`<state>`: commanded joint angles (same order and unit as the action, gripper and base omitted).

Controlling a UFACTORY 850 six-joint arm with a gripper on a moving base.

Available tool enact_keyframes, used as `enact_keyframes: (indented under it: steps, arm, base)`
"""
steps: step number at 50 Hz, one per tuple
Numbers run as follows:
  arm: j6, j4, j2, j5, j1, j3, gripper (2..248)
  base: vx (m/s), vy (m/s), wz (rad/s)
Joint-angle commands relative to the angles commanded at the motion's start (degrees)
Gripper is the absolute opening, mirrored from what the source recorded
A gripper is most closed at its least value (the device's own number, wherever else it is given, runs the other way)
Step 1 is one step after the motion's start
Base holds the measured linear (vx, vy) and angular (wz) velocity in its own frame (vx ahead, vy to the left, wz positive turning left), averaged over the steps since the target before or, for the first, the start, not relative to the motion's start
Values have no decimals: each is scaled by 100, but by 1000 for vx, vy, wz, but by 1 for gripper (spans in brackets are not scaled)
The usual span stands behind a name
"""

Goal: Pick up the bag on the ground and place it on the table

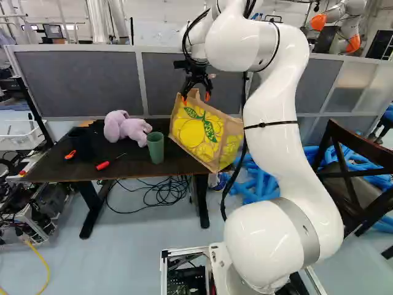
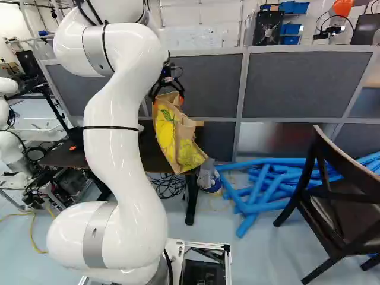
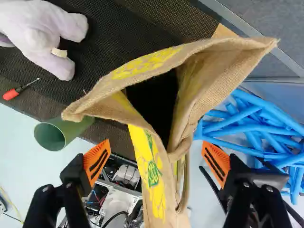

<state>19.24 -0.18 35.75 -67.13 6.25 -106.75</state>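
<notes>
- Gripper [image 1: 196, 97] — fingers spread wide, an orange pad [image 3: 97, 162] on each; a gap shows between each pad and the bag, so no pinch.
- Bag [image 1: 206, 136] stands high at the table's end nearest the blue tubes, upper part between the spread fingers. Tan weave, yellow fruit print, green leaf. Tilted, lower edge slanting; cannot tell how much of its base bears on the table.
- Bag's mouth gapes toward the wrist camera, interior dark. A loop of the rim or handle hangs between the fingers, touching neither.
- Table [image 1: 52, 172]: dark top, black legs.
- Purple plush toy [image 1: 127, 128] on the table, floppy, just behind the green cup.
- Green cup [image 1: 155, 148] upright near the table's front edge, between plush toy and bag in the left base view.
- Red-handled screwdriver [image 1: 103, 165] lying near the front edge; black container [image 1: 82, 144] farther left in that view, a small orange item beside it.
- Black cables [image 1: 161, 192] coiled loosely on the floor under the table.
- Blue tubes [image 2: 261, 184] heaped on the floor beyond the table's end.
- Dark wooden chair [image 2: 341, 211] at the right of the right base view; grey partition [image 2: 303, 86] behind.
</notes>
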Motion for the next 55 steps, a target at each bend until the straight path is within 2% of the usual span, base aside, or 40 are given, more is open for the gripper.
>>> enact_keyframes:
  steps: [41,55]
  arm:
    - [0,0,-514,-578,0,-47,247]
    - [0,0,-593,-629,0,-65,247]
  base:
    - [0,0,0]
    - [0,0,0]
